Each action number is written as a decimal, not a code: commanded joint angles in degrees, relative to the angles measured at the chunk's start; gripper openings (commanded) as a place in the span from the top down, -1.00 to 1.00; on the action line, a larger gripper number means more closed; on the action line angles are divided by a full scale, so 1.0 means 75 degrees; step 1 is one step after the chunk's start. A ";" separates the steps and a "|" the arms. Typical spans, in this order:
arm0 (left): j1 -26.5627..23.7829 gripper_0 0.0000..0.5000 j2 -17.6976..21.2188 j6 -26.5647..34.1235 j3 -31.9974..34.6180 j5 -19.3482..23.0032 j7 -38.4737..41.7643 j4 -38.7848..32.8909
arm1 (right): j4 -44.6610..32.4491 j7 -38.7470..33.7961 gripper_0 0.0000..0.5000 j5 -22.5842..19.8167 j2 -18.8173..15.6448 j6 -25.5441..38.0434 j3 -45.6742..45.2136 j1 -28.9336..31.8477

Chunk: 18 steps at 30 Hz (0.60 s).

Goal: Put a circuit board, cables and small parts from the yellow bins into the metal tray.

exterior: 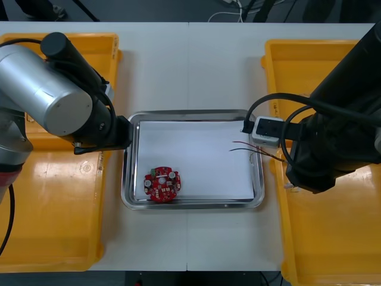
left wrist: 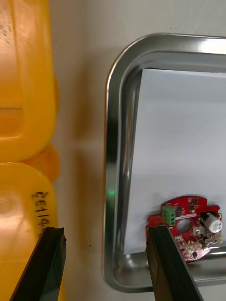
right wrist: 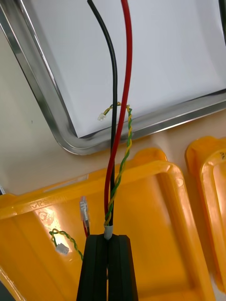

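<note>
Over the right-hand yellow bin [right wrist: 155,221], the right pincer [right wrist: 108,236] has its black fingers pressed together on a cable bundle [right wrist: 114,155] made up of a black cable [right wrist: 114,84], a red cable [right wrist: 129,61] and a twisted yellow-and-green cable [right wrist: 127,141]. All three rise from between the fingertips, cross the bin's rim and a strip of the light surface [right wrist: 28,150], and pass over the rim of the metal tray [right wrist: 44,99]. The black and red ones run on above the tray's white inside, while the twisted one ends in a small white plug just within the rim. The twisted cable's other end hangs loose over the bin floor beside the fingers. At the tray's opposite side the left pincer [left wrist: 106,230] hangs wide open with nothing in it. One finger is over the edge of a left yellow bin [left wrist: 23,94] and the other over the tray's near corner, with the tray's rim and a strip of surface between them. The round red circuit board [left wrist: 186,228] lies flat on the white inside in that corner, just beside the inner finger and outside the gap.
</note>
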 commanded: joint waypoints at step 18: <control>-0.1080 -1.00 0.0935 0.0767 0.2260 0.0738 -0.2550 0.1103 | 0.1305 0.1074 1.00 0.1496 0.1642 -0.0018 0.1727 -0.1281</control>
